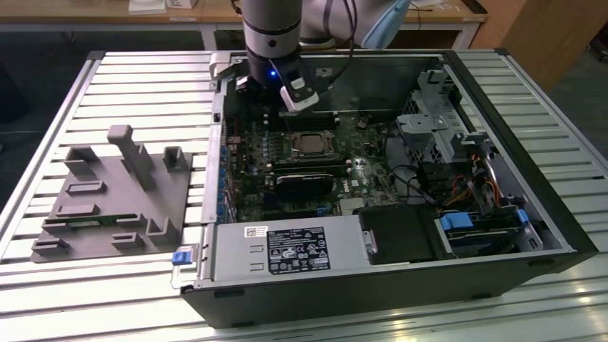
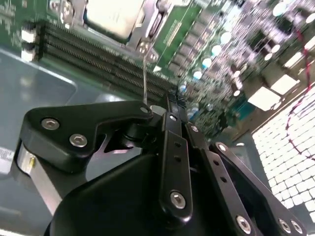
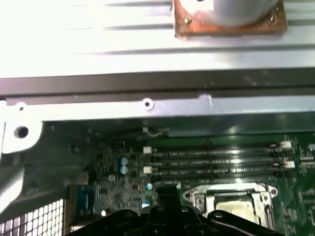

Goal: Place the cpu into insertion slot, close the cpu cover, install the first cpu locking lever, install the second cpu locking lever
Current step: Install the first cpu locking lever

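The cpu (image 1: 309, 144) lies in the insertion slot (image 1: 290, 153) on the motherboard, its pale metal top showing in both wrist views (image 2: 114, 17) (image 3: 235, 206). The silver cpu cover (image 3: 231, 189) lies flat as a frame around it. A thin wire locking lever (image 2: 144, 73) runs from the socket corner toward my gripper (image 2: 165, 109). The gripper hangs above the board on the far side of the socket (image 1: 299, 105), its black fingers (image 3: 167, 211) shut together with nothing seen between them. Whether the lever touches the fingers I cannot tell.
The open computer case (image 1: 494, 214) lies on a slatted metal table (image 1: 142, 78). Memory slots (image 3: 216, 160) run beside the socket, next to the case wall (image 3: 147, 105). A grey fixture (image 1: 114, 199) stands at the exterior view's left. The power supply (image 1: 285, 249) and drive cage (image 1: 446, 128) crowd the case.
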### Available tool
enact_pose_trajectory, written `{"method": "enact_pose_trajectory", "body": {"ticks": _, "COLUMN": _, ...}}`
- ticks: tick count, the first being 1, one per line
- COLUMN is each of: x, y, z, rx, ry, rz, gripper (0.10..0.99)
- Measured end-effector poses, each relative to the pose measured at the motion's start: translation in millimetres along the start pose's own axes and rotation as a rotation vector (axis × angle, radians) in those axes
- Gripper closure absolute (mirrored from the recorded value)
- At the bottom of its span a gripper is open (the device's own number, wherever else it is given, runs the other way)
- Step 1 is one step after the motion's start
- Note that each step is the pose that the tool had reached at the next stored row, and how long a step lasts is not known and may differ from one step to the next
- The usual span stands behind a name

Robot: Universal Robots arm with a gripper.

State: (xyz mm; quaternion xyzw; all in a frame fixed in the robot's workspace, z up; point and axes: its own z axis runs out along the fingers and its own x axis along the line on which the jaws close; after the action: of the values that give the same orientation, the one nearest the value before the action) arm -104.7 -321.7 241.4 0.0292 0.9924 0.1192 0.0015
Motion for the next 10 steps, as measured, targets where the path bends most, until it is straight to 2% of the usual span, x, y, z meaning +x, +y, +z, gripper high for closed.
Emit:
{"method": "enact_pose_trajectory", "body": {"ticks": 2, "x": 0.5, "y": -0.3, "z": 0.0, "rx": -0.025, "ry": 0.0015, "rz": 0.0, "gripper": 0.98}}
{"method": "enact_pose_trajectory", "body": {"ticks": 3, "x": 0.6, "y": -0.3, "z": -0.1, "rx": -0.031, "ry": 0.0018, "rz": 0.0, "gripper": 0.98}}
{"method": "enact_pose_trajectory", "body": {"ticks": 8, "x": 0.0, "y": -0.3, "z": -0.1, "rx": -0.032, "ry": 0.0019, "rz": 0.0, "gripper": 0.98}}
{"method": "enact_pose_trajectory", "body": {"ticks": 10, "x": -3.5, "y": -0.1, "z": 0.0, "rx": -0.031, "ry": 0.0019, "rz": 0.0, "gripper": 0.98}}
